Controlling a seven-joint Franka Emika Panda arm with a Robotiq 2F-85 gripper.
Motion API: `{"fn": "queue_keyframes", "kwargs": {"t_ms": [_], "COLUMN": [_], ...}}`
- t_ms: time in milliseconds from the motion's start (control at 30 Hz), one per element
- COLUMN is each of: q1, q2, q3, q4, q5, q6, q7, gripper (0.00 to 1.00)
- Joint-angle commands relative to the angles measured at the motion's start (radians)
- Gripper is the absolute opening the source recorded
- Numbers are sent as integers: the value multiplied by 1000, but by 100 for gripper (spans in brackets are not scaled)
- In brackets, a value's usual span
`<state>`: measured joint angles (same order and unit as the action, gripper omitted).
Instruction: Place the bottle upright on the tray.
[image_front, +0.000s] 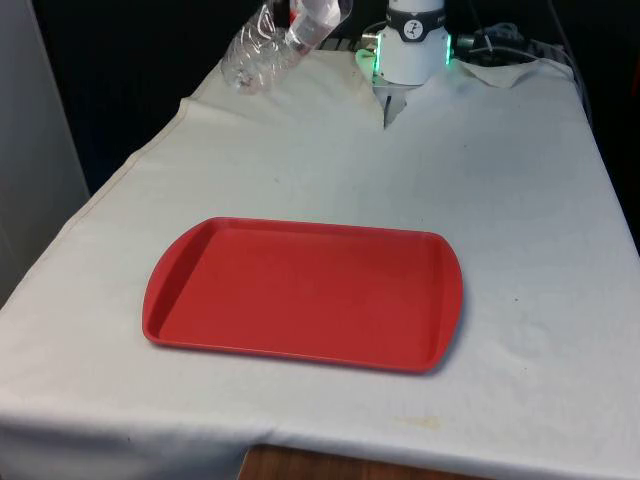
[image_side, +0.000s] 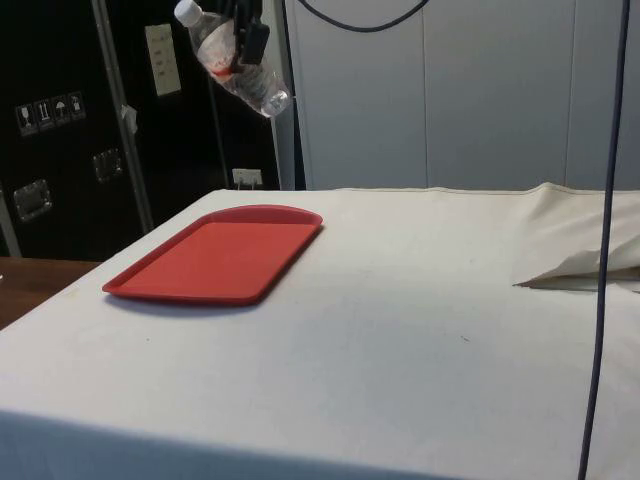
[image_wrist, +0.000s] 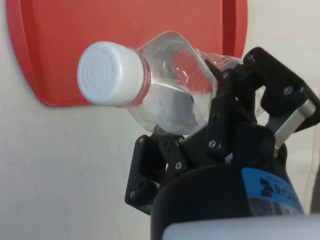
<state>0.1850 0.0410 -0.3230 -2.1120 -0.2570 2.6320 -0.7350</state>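
Bottle (image_side: 232, 57): clear plastic, white cap, held high in the air above the table, tilted, cap end higher than its base.
Gripper (image_side: 247, 38): black, 2 fingers clamped on the bottle's body, the cap sticking out past them.
Tray (image_front: 305, 293): red, flat on the white cloth (image_front: 520, 200), well below the bottle, nothing on it.

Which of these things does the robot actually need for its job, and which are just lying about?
Needed:
- clear plastic bottle, white cap, held tilted high in the air by the gripper
- red tray, nothing on it

Just there:
- white cloth over the table
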Motion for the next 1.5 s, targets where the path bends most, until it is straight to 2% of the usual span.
{"fn": "queue_keyframes", "kwargs": {"t_ms": [0,200,233,267,467,500,533,800,833,867,1067,1100,1167,1267,1400,1433,1467], "q1": [1,1,1,1,2,2,2,3,3,3,3,3,3,1,-2,0,-3], "q2": [5,17,14,19,32,29,34,46,46,48,56,56,58,63,72,73,74], "q3": [2,4,0,4,7,3,8,14,8,15,22,14,24,26,25,14,25], "q4": [2,3,2,3,4,3,4,4,4,4,4,4,4,-1,-6,0,-7], "q5": [21,86,65,96,164,143,174,258,237,266,332,311,359,386,418,384,427], "q6": [11,44,33,49,82,73,87,124,115,128,152,143,162,174,186,169,191], "q7": [-3,-4,0,-4,-6,0,-6,-9,0,-9,-10,0,-11,-17,-24,-5,-27], "gripper": [35,35,35,35,35,35,35,35,35,35,35,35,35,35,35,35,35]}}
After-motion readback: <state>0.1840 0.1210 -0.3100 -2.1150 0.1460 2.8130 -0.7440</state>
